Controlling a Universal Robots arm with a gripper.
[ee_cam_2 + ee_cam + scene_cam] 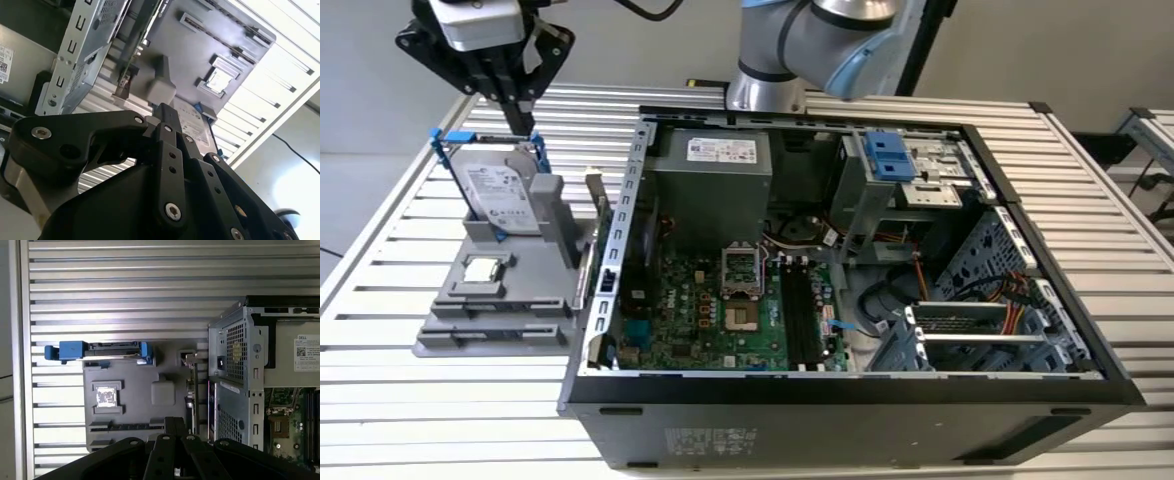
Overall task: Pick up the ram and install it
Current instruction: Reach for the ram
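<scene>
The ram (594, 200) is a thin stick standing on edge in the grey holder (494, 325), in the long slots at the holder's front end. Both wrist views catch the ram (125, 82) (190, 385) edge-on. My gripper (520, 122) hangs above the holder's back end, over the hard drive, behind the ram. The black fingers meet with nothing between them, so the gripper (167, 114) (175, 424) is shut and empty. Black memory slots (807, 310) run along the motherboard inside the case.
A silver hard drive in a blue frame (494, 190) (110, 351) stands upright in the holder just below the gripper. A small square silver processor chip (480, 268) (106, 396) lies in a recess of the holder. All of it rests on a slatted metal table (400, 400).
</scene>
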